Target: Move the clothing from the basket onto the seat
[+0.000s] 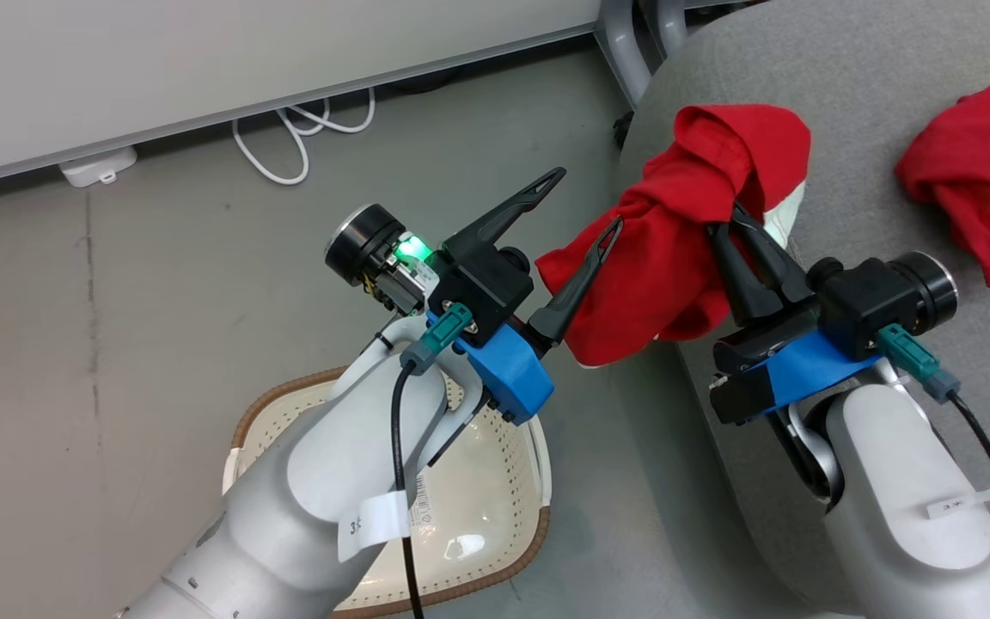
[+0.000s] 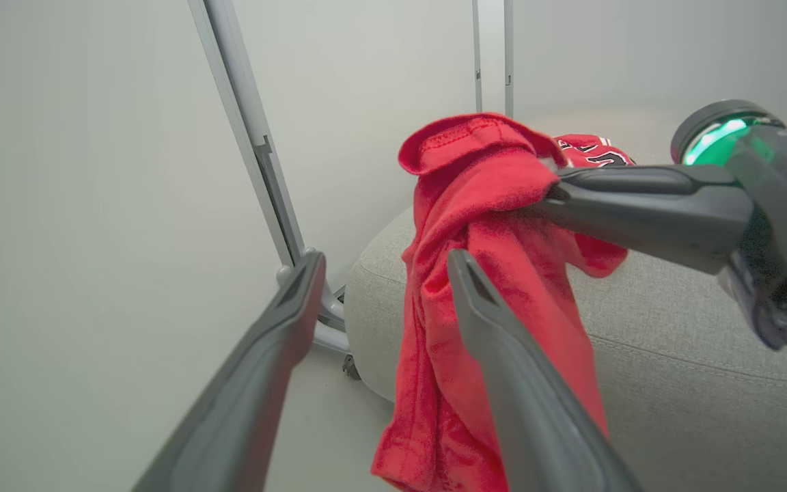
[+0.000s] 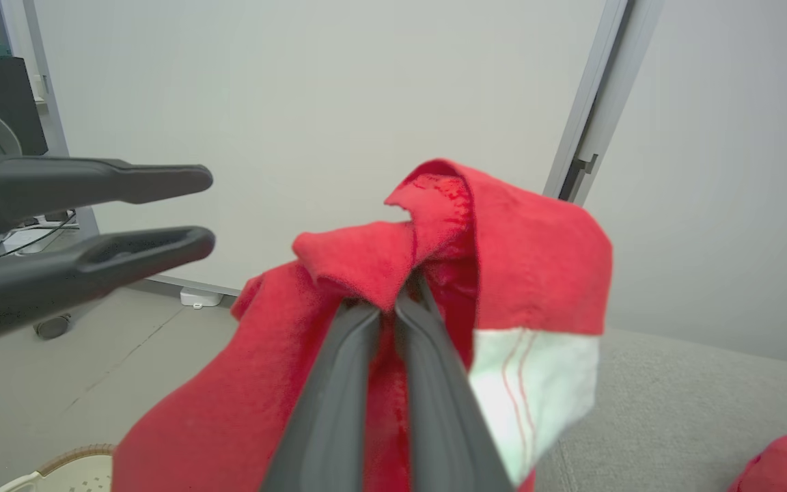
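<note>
My right gripper [image 1: 731, 215] [image 3: 387, 304] is shut on a bright red garment with white trim [image 1: 675, 258] [image 3: 516, 260], held bunched above the left edge of the grey seat [image 1: 847, 77] [image 2: 673, 355]. The cloth hangs down past the cushion's side. My left gripper [image 1: 588, 202] [image 2: 385, 263] stands open just left of the hanging cloth, one finger [image 2: 503, 355] in front of it. A second red piece of clothing [image 1: 976, 172] [image 2: 591, 150] lies crumpled on the seat further right. The basket [image 1: 271, 404] [image 3: 72, 465] sits on the floor under my left forearm, with no clothing on the part of its inside that shows.
A white cable [image 1: 289, 137] and a white plug block [image 1: 100, 165] lie on the grey floor by the wall. Grey metal frame legs [image 1: 632, 43] [image 2: 257, 157] stand at the seat's far left corner. Open floor lies to the basket's left.
</note>
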`<state>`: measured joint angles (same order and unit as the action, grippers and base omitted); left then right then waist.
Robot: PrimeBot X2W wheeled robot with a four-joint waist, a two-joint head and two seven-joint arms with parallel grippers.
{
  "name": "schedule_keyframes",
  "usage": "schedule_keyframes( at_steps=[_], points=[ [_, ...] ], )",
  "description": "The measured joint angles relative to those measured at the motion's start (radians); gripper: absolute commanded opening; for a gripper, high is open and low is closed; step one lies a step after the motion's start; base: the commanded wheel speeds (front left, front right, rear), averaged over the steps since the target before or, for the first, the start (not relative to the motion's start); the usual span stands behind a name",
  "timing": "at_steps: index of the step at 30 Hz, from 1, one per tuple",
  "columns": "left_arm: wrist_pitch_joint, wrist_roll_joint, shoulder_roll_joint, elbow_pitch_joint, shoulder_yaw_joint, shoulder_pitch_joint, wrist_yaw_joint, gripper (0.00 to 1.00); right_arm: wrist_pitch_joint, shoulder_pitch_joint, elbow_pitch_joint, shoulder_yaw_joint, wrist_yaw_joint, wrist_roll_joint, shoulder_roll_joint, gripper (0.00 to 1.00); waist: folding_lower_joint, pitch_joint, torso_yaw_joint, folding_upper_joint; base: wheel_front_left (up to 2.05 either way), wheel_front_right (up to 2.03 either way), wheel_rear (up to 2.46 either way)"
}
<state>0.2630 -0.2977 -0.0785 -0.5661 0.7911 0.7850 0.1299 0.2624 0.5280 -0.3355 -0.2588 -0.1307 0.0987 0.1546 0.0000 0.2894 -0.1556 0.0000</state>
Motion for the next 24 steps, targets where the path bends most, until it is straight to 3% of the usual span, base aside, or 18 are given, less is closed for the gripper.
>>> schedule_keyframes(
  at_steps=[24],
  points=[
    [0.0, -0.038, -0.014, -0.049, 0.116, 0.021, 0.0, 1.0, 0.0, -0.111, 0.08, 0.216, 0.0, 0.01, -0.052, 0.0, 0.0, 0.065, -0.186, 0.0, 0.0, 0.0, 0.0]
  ],
)
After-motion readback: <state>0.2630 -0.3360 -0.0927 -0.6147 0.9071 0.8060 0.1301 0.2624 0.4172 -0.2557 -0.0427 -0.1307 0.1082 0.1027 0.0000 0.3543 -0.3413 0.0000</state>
